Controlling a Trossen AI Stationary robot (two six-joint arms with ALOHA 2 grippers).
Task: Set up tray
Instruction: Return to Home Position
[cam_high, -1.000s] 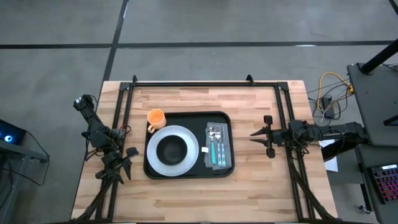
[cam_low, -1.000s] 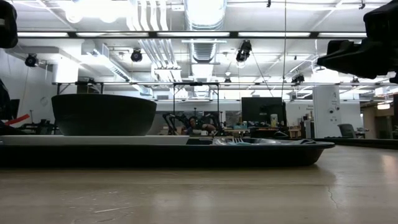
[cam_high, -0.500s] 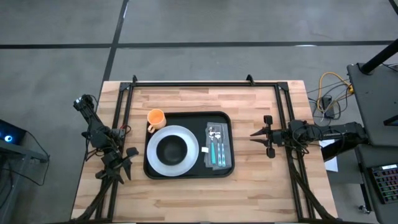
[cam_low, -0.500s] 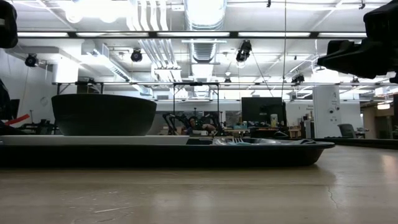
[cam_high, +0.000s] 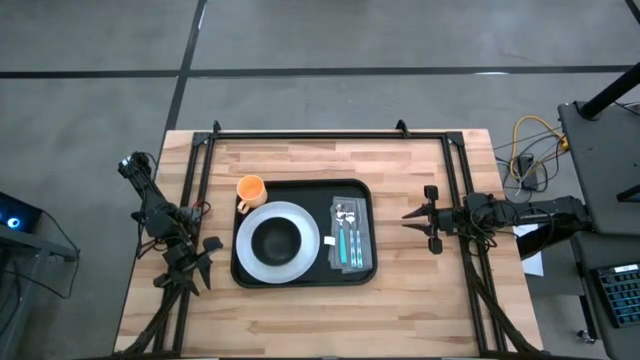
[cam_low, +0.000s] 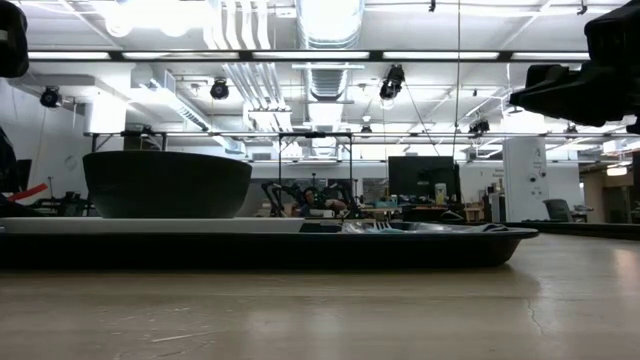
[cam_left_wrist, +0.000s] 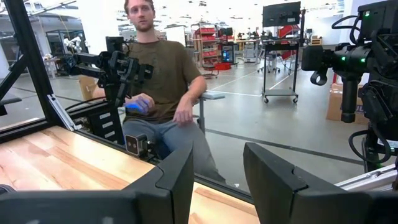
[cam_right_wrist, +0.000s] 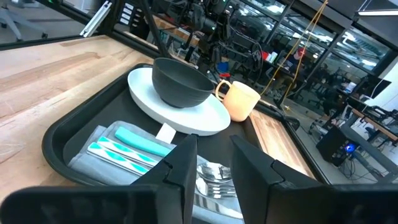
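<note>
The black tray (cam_high: 355, 190) (cam_right_wrist: 68, 134) (cam_low: 505, 243) lies flat mid-table. On it rests a white plate (cam_high: 298, 262) (cam_right_wrist: 205, 121) with a black bowl (cam_high: 277, 240) (cam_right_wrist: 180, 84) (cam_low: 166, 184) standing on it. Right of the plate, teal-handled cutlery (cam_high: 348, 235) (cam_right_wrist: 134, 146) lies on a grey napkin. An orange cup (cam_high: 250, 189) (cam_right_wrist: 238, 101) stands at the tray's far left corner. My left gripper (cam_high: 203, 262) (cam_left_wrist: 217, 171) is open, at the table's left side beside the tray. My right gripper (cam_high: 417, 218) (cam_right_wrist: 214, 158) is open, right of the tray, pointing at it.
A black frame (cam_high: 330, 134) runs along the far edge and both sides of the wooden table (cam_high: 300, 310). A person (cam_left_wrist: 165, 81) sits beyond the table in the left wrist view. Bare wood lies near the front edge and between the tray and my right gripper.
</note>
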